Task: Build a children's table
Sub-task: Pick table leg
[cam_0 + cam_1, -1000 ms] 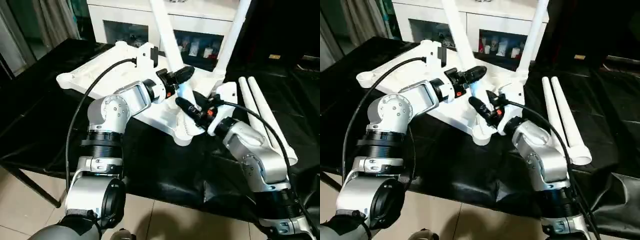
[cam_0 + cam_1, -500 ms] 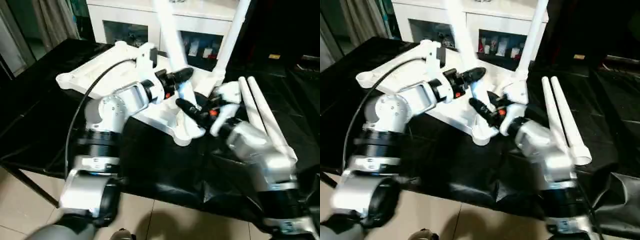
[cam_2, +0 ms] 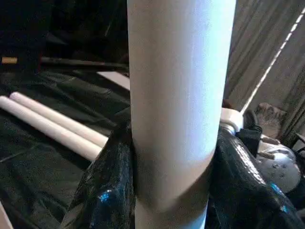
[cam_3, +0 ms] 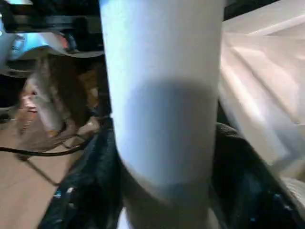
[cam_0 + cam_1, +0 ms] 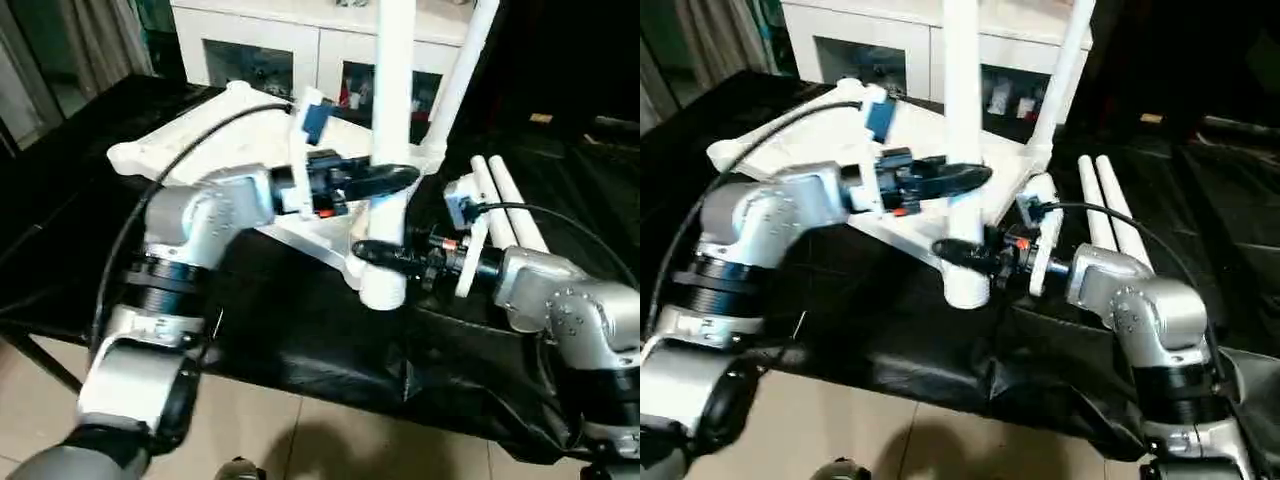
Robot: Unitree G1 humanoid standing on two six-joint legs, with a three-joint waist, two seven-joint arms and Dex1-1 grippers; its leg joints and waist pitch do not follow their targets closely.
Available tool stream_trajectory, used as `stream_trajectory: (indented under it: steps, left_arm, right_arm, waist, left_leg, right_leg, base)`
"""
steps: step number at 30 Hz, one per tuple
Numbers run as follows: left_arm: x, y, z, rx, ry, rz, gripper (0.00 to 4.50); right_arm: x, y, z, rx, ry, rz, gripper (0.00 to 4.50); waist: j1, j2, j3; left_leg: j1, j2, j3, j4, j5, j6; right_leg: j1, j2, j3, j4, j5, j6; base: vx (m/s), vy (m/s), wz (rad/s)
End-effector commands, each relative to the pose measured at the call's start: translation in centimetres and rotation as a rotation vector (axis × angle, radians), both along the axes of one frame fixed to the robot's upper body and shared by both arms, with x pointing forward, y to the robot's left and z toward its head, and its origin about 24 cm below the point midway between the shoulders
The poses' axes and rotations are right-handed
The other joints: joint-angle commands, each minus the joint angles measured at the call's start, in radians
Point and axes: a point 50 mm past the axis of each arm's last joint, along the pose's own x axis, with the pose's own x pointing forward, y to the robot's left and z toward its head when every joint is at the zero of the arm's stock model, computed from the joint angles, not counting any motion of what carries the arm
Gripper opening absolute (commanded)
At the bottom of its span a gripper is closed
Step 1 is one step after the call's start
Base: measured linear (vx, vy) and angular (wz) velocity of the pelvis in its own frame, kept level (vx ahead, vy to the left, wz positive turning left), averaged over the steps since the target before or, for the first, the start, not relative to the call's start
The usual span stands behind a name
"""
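A: Which step is this?

B: Fitting a leg, I'd judge. The small white plastic table top (image 5: 215, 150) lies ribbed side up on the black-covered surface (image 5: 60, 240), and a long white tapered plastic leg (image 5: 392, 120) is held nearly upright in the air in front of the top's nearest rounded corner socket (image 5: 380, 285).

A: Who has the leg?

B: Both arms. The left gripper (image 5: 385, 180) has its black fingers (image 3: 107, 191) clamped round the tube partway up, well above that socket. The right gripper (image 5: 375, 252) grips the same leg just above its foot, its fingers (image 4: 81, 191) pressed against either side of the tube.

A: And the other legs?

B: One thin white leg (image 5: 462, 70) already stands in the far corner of the table top, behind the held leg. Two loose white tube legs (image 5: 510, 205) lie side by side on the surface, to the right of the socket, beyond the right forearm.

A: Is the held leg seated?

B: No; its foot hangs free in front of the socket, in plain view below the right fingers.

A: So what does the next move call for?

B: Probably bringing the tube square over the socket before both grips press it straight down. A tilt could jam it or slide the top across the cloth. After that, the two loose legs remain.
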Motion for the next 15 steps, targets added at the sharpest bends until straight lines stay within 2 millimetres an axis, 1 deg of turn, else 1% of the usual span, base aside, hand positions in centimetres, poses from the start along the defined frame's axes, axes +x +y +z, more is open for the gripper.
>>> stream_trajectory:
  steps: [1, 2, 4, 5, 6, 9, 10, 11, 12, 13, 14, 15]
  left_arm:
    - [-0.7, -0.3, 1.0, -0.052, -0.041, -0.060, 1.86]
    - [-0.8, -0.3, 0.9, -0.061, -0.034, -0.066, 1.86]
    - [-0.8, -0.4, 0.8, -0.061, -0.030, -0.067, 1.86]
    - [-0.8, -0.4, 0.6, -0.056, -0.029, -0.065, 1.86]
    - [-0.8, -0.4, 0.6, -0.055, -0.029, -0.064, 1.86]
    - [-0.6, -0.4, 0.5, -0.038, -0.036, -0.033, 1.86]
    - [-0.1, -0.5, 0.4, -0.016, -0.034, 0.024, 2.21]
    - [0.8, -0.5, 0.3, -0.004, 0.010, 0.119, 2.42]
    - [1.1, -0.6, 0.3, -0.003, 0.024, 0.163, 2.56]
    - [1.2, -0.6, 0.3, -0.003, 0.029, 0.176, 2.56]
    - [1.6, -0.6, 0.3, 0.007, 0.030, 0.229, 2.59]
    - [2.4, -0.7, 0.0, 0.077, -0.029, 0.361, 2.68]
  right_arm:
    - [0.1, -0.4, 0.0, -0.021, 0.013, -0.018, 2.30]
    - [0.1, -0.3, -0.1, -0.020, 0.015, -0.012, 2.22]
    - [0.1, -0.2, -0.1, -0.016, 0.013, -0.012, 2.19]
    - [0.1, 0.0, -0.1, -0.007, 0.009, -0.017, 2.08]
    - [0.1, 0.0, -0.1, -0.005, 0.007, -0.021, 2.02]
    - [0.5, 0.2, -0.3, -0.007, -0.003, -0.064, 1.97]
    - [0.8, 0.3, -0.4, -0.023, -0.021, -0.099, 1.95]
    - [1.2, 0.5, -0.6, -0.053, -0.044, -0.152, 1.95]
    - [1.4, 0.6, -0.7, -0.064, -0.050, -0.177, 1.95]
    - [1.4, 0.6, -0.8, -0.067, -0.052, -0.184, 1.92]
    - [1.5, 0.8, -0.9, -0.074, -0.054, -0.211, 1.90]
    - [1.7, 1.2, -1.0, -0.075, -0.057, -0.256, 1.89]
  waist:
    - [0.001, -0.014, -0.082]
    - [0.002, -0.010, -0.083]
    - [0.003, -0.013, -0.083]
    - [0.005, -0.012, -0.085]
    - [0.004, -0.014, -0.084]
    - [0.003, -0.015, -0.083]
    - [0.005, -0.011, -0.083]
    - [0.003, -0.010, -0.083]
    - [0.003, -0.013, -0.083]
    - [0.004, -0.011, -0.083]
    - [0.006, -0.009, -0.084]
    - [0.008, -0.010, -0.084]
  left_leg:
    - [0.015, 0.020, 0.001, -0.065, -0.111, 0.012]
    - [0.015, 0.021, 0.000, -0.064, -0.110, 0.010]
    - [0.014, 0.020, 0.001, -0.065, -0.108, 0.010]
    - [0.014, 0.020, 0.001, -0.064, -0.104, 0.008]
    - [0.012, 0.019, 0.001, -0.064, -0.104, 0.007]
    - [0.013, 0.018, 0.000, -0.065, -0.110, 0.001]
    - [0.013, 0.019, 0.000, -0.066, -0.112, -0.002]
    - [0.012, 0.019, 0.000, -0.065, -0.115, -0.009]
    - [0.013, 0.017, 0.000, -0.064, -0.120, -0.014]
    - [0.015, 0.017, 0.000, -0.065, -0.121, -0.014]
    - [0.015, 0.018, -0.002, -0.065, -0.120, -0.017]
    - [0.014, 0.019, -0.003, -0.067, -0.120, -0.017]
  right_leg:
    - [0.064, -0.057, 0.049, -0.061, -0.167, -0.174]
    - [0.064, -0.057, 0.049, -0.058, -0.153, -0.180]
    - [0.065, -0.055, 0.048, -0.058, -0.143, -0.183]
    - [0.066, -0.057, 0.049, -0.056, -0.139, -0.183]
    - [0.067, -0.056, 0.048, -0.057, -0.138, -0.182]
    - [0.066, -0.057, 0.048, -0.059, -0.157, -0.176]
    - [0.065, -0.058, 0.048, -0.059, -0.160, -0.175]
    - [0.064, -0.058, 0.049, -0.060, -0.158, -0.172]
    - [0.064, -0.056, 0.048, -0.062, -0.165, -0.167]
    - [0.064, -0.057, 0.049, -0.062, -0.168, -0.166]
    - [0.064, -0.056, 0.048, -0.061, -0.169, -0.165]
    - [0.064, -0.056, 0.049, -0.065, -0.165, -0.159]
  base:
    - [0.000, 0.000, 0.00]
    - [0.000, 0.000, 0.00]
    - [0.000, 0.000, 0.00]
    - [0.000, 0.000, 0.00]
    - [0.000, 0.000, 0.00]
    - [0.000, 0.000, 0.00]
    - [0.000, 0.000, 0.00]
    - [0.000, 0.000, 0.00]
    - [0.000, 0.000, 0.00]
    - [0.000, 0.000, 0.00]
    - [0.000, 0.000, 0.00]
    - [0.000, 0.000, 0.00]
